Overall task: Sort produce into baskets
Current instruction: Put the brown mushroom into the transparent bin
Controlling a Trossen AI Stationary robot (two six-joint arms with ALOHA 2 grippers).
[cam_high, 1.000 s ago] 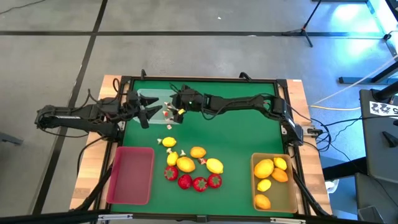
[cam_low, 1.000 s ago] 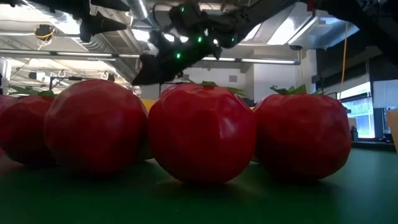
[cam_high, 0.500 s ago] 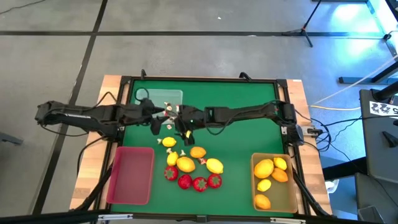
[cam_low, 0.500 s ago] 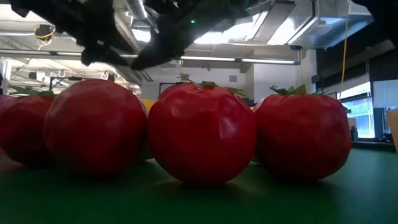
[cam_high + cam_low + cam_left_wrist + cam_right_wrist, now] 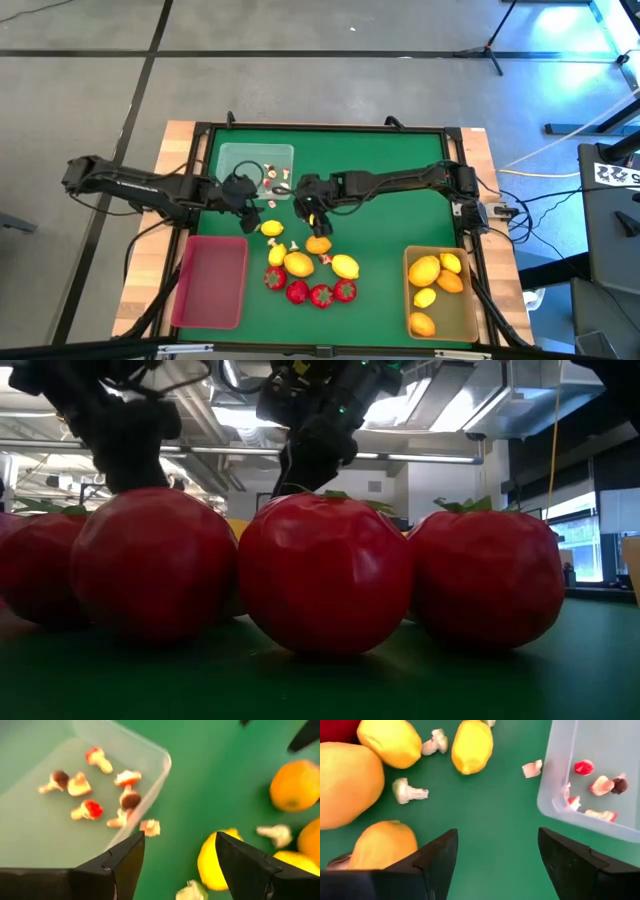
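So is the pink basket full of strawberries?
No, the pink basket has nothing in it; the strawberries sit on the green mat beside it.

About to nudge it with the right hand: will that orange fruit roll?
Probably. The orange fruit looks rounded and smooth, sitting loose on flat green felt. It likely rolls toward the lemons. It appears to be a light toy piece.

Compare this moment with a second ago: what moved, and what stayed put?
Both arms pulled away from the clear tray toward the loose produce. The right gripper now hovers open over the orange fruit; the left gripper is open beside the tray's near edge. Neither holds anything. Lemons, strawberries and all three trays stayed put.
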